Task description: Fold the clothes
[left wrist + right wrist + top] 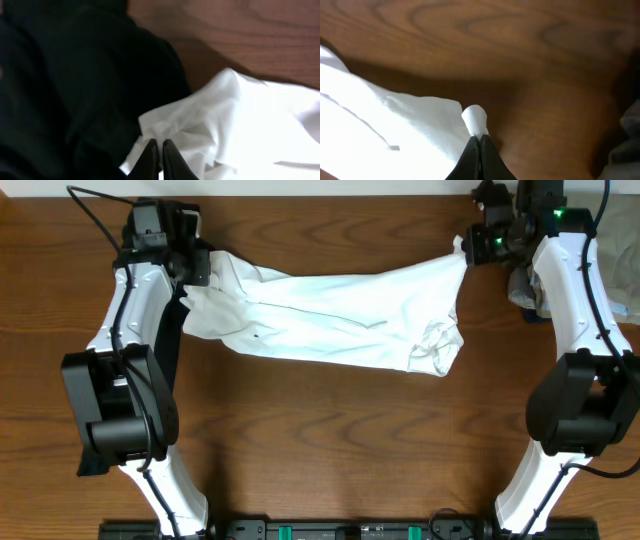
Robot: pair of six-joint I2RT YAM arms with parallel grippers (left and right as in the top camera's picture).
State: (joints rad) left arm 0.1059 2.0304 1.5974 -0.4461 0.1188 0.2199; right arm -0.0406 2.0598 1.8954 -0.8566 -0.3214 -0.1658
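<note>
overhead view, counting left to right for you: one black garment (pixel 75 75), one white shirt (pixel 340 315), one grey bundle (pixel 524 288), and two grippers, both busy.

start at the left. your left gripper (pixel 159 150) sits at the far left of the table (pixel 320 450), close to the far edge. on its wrist camera the two fingers are pressed together, with white cloth folded round the tips, so it is pinched on the shirt's left end. the black garment lies right against that end, filling the left side of that view and running down beside your left arm.

now the middle. the white shirt is drawn out as one long band across the far half of the table, gripper to gripper. its far edge dips in the middle, and its near edge sags toward the arm bases. a crumpled pouch of cloth hangs at the near right corner. between that near edge and the bases a broad stretch of wood shows.

over to the right. your right gripper (pixel 479 142) has its fingers closed tight, a small nub of white cloth poking out above the tips, so it is clamped on the shirt's right end. the grey bundle sits near it at the table's right side, just beyond your right arm and apart from the shirt.
</note>
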